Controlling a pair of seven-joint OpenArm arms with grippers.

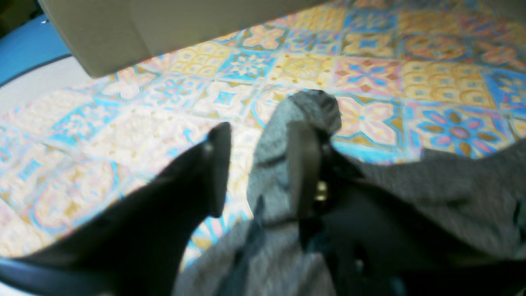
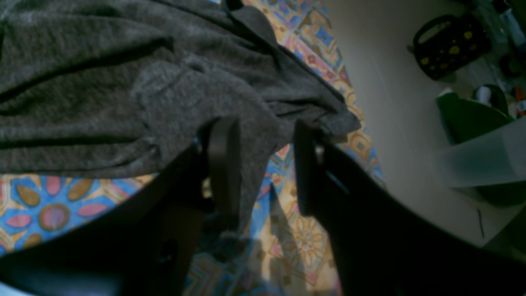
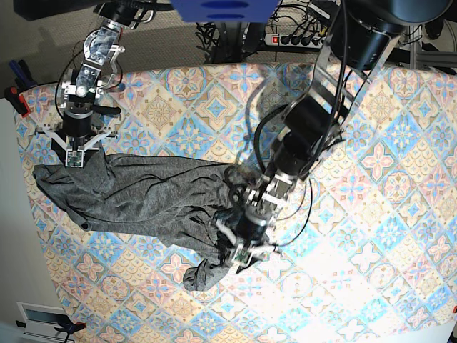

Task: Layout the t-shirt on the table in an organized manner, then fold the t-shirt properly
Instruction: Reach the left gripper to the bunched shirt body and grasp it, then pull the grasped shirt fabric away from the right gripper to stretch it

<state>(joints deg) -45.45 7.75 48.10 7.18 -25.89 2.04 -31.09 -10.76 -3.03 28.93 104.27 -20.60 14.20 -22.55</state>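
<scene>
Base view first: I see the dark heather-grey short-sleeved knit t-shirt (image 3: 143, 200) lying rumpled across the left half of the pastel tile-print table (image 3: 371, 236), stretched from the left edge towards the middle, with a bunched tail drooping towards the near edge.

My right gripper (image 3: 73, 158) sits at the shirt's far-left upper corner. Through the right wrist camera its two black fingers (image 2: 224, 164) stand apart with a fold of grey cloth draped between them — whether they actually pinch it I cannot tell.

My left gripper (image 3: 246, 246) is down at the shirt's right end. Its wrist picture is blurred: the fingers (image 1: 218, 164) are parted, and a peak of grey fabric stands against the right-hand finger — no firm pinch shows.
</scene>
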